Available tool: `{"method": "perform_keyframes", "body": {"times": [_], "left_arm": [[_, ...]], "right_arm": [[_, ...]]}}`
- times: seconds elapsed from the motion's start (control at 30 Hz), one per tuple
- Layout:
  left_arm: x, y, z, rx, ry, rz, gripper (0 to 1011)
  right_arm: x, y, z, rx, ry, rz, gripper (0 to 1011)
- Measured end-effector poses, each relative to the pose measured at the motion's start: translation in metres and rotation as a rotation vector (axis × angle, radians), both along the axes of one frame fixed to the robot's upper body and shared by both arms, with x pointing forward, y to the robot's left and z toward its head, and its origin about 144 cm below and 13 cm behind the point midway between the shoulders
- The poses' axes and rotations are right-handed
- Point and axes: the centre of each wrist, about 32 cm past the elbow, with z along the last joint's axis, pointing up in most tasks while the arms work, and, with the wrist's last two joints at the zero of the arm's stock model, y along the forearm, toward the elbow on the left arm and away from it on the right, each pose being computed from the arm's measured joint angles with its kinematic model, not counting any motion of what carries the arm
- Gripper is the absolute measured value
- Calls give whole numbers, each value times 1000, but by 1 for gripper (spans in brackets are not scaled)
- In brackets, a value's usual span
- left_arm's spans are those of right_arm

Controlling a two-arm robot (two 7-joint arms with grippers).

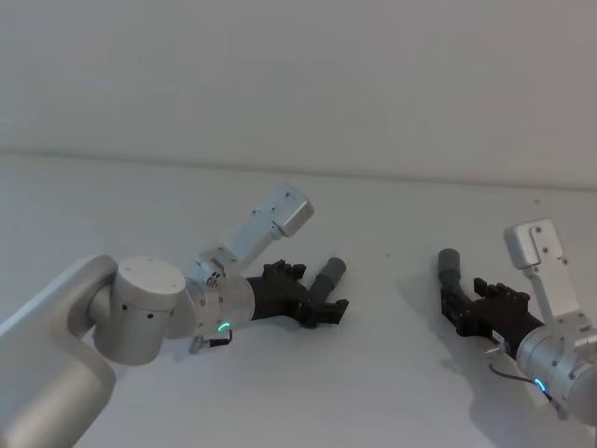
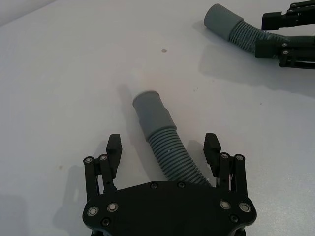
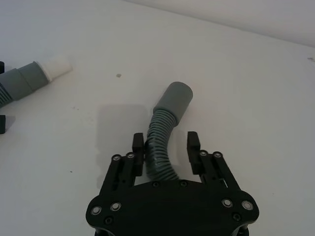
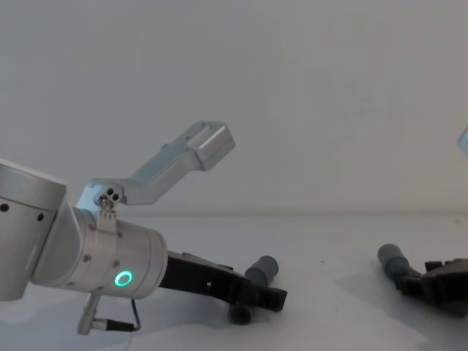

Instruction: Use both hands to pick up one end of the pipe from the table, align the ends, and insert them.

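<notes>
Grey ribbed left pipe end (image 1: 328, 277) lies on the table (image 1: 373, 392); right pipe end (image 1: 450, 264) apart.

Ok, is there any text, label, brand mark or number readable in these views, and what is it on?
None: no readable text in any view.
The left end effector and right end effector are plain black with bare screws.
The left hose cuff, right hose cuff and white table carry no markings.
The green ring on the left arm is a light, not a sign.
</notes>
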Motion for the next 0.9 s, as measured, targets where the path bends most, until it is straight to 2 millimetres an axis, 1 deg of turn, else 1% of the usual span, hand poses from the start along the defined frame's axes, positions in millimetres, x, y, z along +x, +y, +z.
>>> {"method": "perform_keyframes", "body": {"times": [0.03, 0.07, 0.1, 0.17, 0.2, 0.23, 0.33, 0.37, 0.47, 0.6, 0.8, 0.9], "left_arm": [[0, 0, 0, 0, 0, 0, 1001], [0, 0, 0, 0, 0, 0, 1001], [0, 0, 0, 1, 0, 0, 1001], [0, 0, 0, 1, 0, 0, 1001], [0, 0, 0, 1, 0, 1, 1001], [0, 0, 0, 1, 0, 1, 1001], [0, 0, 0, 1, 0, 1, 1001], [0, 0, 0, 1, 0, 1, 1001], [0, 0, -1, 2, 0, 1, 1001], [0, 0, -1, 2, 0, 2, 1001], [0, 1, -1, 3, -1, 5, 885], [0, 1, -1, 3, -1, 5, 862]], "right_arm": [[0, 0, 0, 0, 0, 0, 521], [0, 0, 0, 0, 0, 0, 470], [0, 0, 0, 0, 0, 0, 450], [0, 0, 0, 1, 1, 0, 361], [0, 0, 0, 1, 1, 0, 335], [0, 0, 0, 1, 1, 0, 278], [0, 0, 0, 1, 1, 0, 235], [0, 0, 0, 1, 1, 0, 188], [0, 0, 0, 1, 2, 0, 124], [0, 0, 0, 1, 2, 0, 90], [0, 0, 0, 1, 2, 0, 84], [0, 0, 0, 1, 2, 0, 84]]}}
